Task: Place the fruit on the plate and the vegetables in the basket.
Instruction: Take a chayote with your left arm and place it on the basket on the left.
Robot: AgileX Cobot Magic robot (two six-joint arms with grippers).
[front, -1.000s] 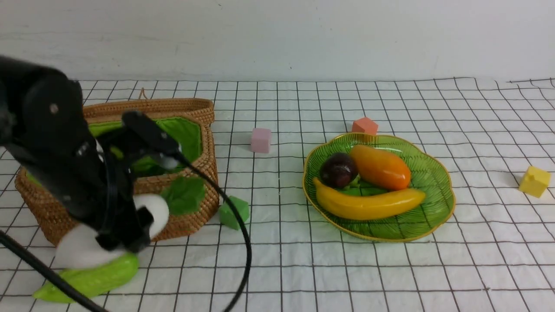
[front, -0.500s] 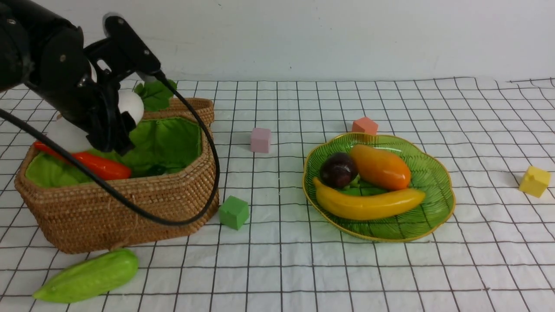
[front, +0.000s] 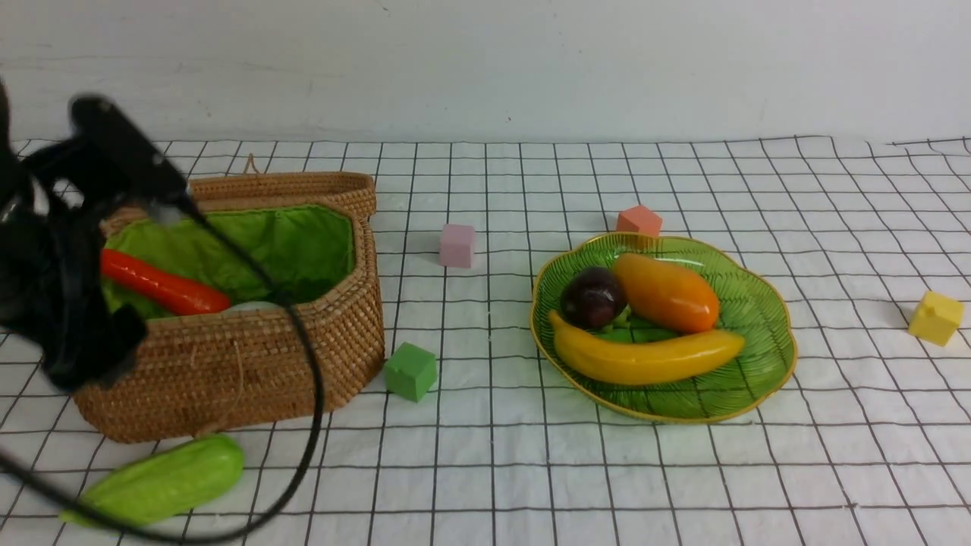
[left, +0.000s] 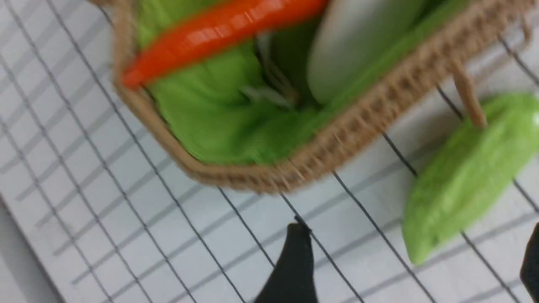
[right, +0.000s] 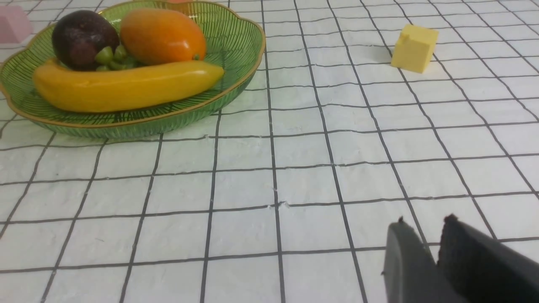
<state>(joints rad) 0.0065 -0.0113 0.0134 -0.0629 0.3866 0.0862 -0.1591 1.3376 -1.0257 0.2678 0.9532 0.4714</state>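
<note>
White gridded cloth over the table (front: 758, 470), pale wall behind.

Plate (front: 770, 334), right of centre: holds mango (front: 666, 292), dark purple ball (front: 592, 297) and banana (front: 645, 356). Fruit complete, by the look of it.

Basket (front: 243, 364), left, lid back: carrot (front: 163, 286) lies on the green lining; radish (left: 358, 38) beside it, plain only in the left wrist view.

Cucumber (front: 163, 481): on the cloth just near-side of the basket's front wall, outside it. Long axis roughly left-right, the right end a little farther off.

Left gripper (left: 414, 261): blurred, above the cloth off the basket's near left corner, jaws spread wide with nothing between them. The cucumber lies below and nearer; this arm is far the closer, so the pick is probably its job, fingers set across the long axis.

Right gripper (right: 429, 240): low over bare cloth right of the plate, nearly closed, empty.

Loose cubes: green (front: 410, 371), pink (front: 457, 245), orange (front: 639, 221), yellow (front: 934, 317).
</note>
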